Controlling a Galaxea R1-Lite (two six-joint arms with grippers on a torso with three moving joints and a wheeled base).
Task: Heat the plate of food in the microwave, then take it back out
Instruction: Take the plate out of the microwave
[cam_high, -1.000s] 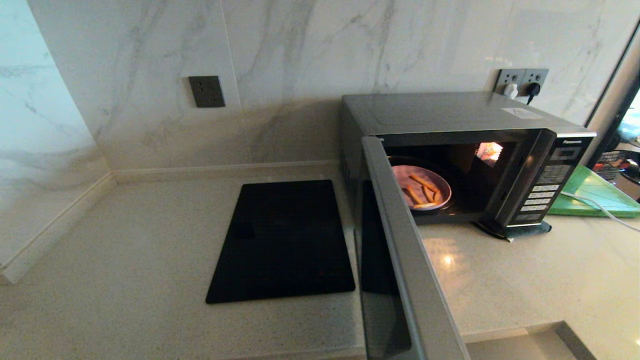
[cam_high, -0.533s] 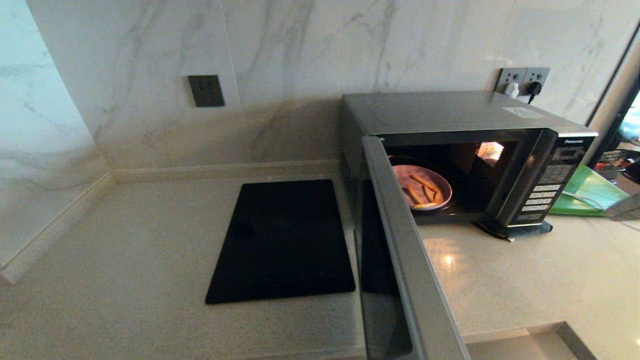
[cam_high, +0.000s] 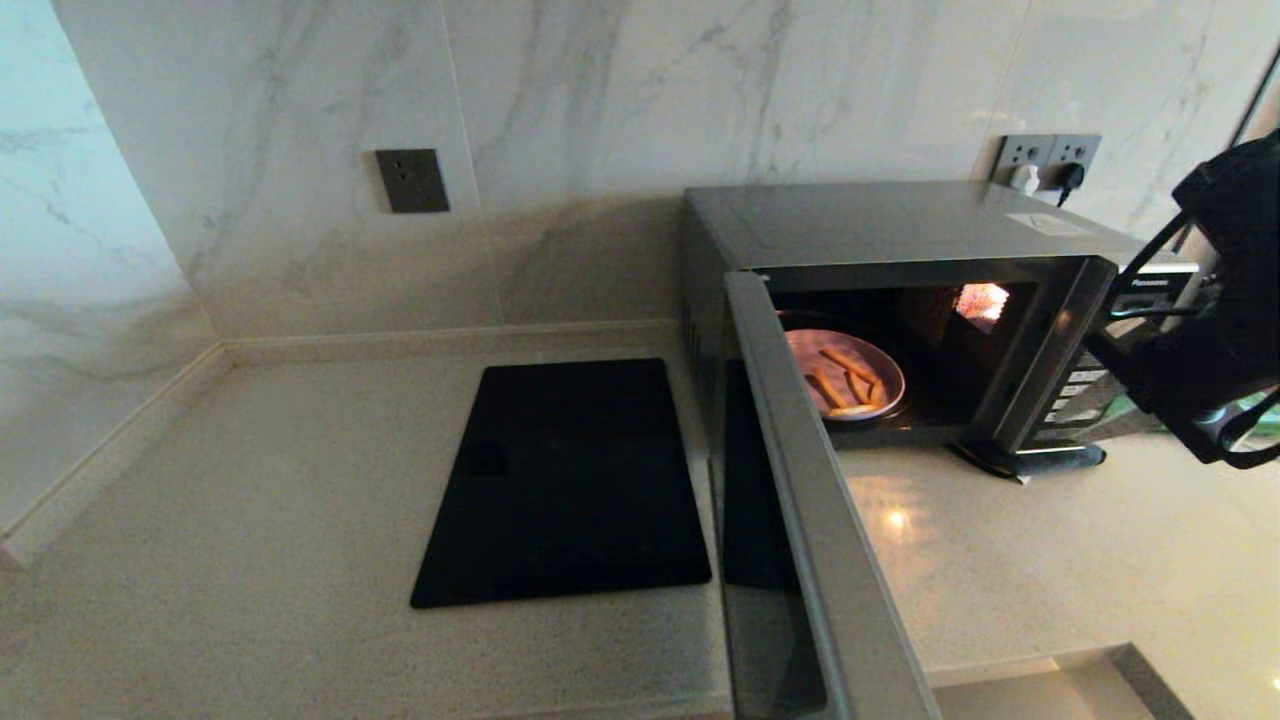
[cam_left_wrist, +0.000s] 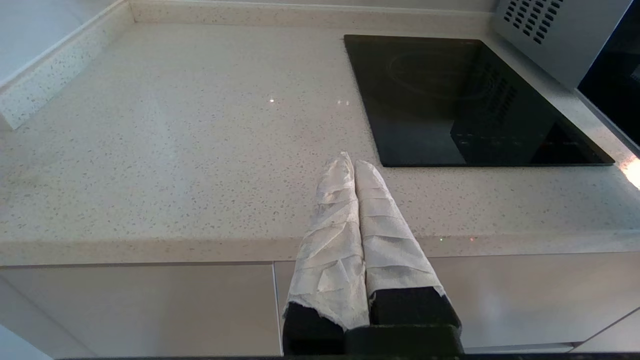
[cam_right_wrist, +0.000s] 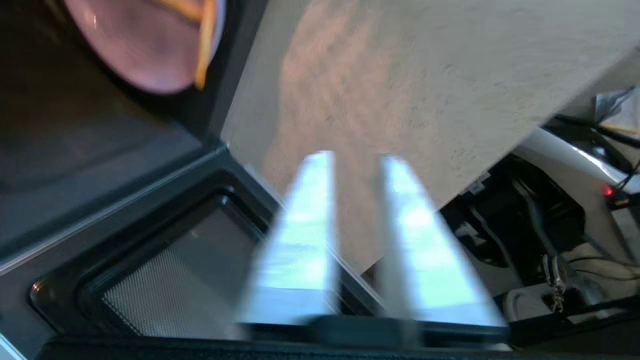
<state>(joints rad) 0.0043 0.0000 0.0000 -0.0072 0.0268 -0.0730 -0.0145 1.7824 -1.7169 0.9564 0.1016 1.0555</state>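
Note:
The microwave (cam_high: 900, 225) stands at the back right of the counter, its door (cam_high: 800, 500) swung wide open toward me and its inside lit. The plate of food (cam_high: 845, 375), pale lilac with a few orange-tan sticks, sits inside on the left half of the cavity. My right arm (cam_high: 1215, 330) reaches in from the right, in front of the button panel. The right gripper (cam_right_wrist: 356, 159) is open with nothing between its fingers, and hovers over the counter by the door's meshed window (cam_right_wrist: 175, 280), short of the plate (cam_right_wrist: 145, 50). My left gripper (cam_left_wrist: 351, 162) is shut and parked over the counter's front edge.
A flat black slab (cam_high: 570, 480) lies on the counter left of the microwave. The open door juts out past the counter's front edge. A green board (cam_high: 1255, 415) shows behind my right arm. Wall sockets with plugs (cam_high: 1045, 160) sit behind the microwave.
My right arm has swung into the head view from the right edge and now covers the microwave's button panel. The plate, the door and the left arm have not moved.

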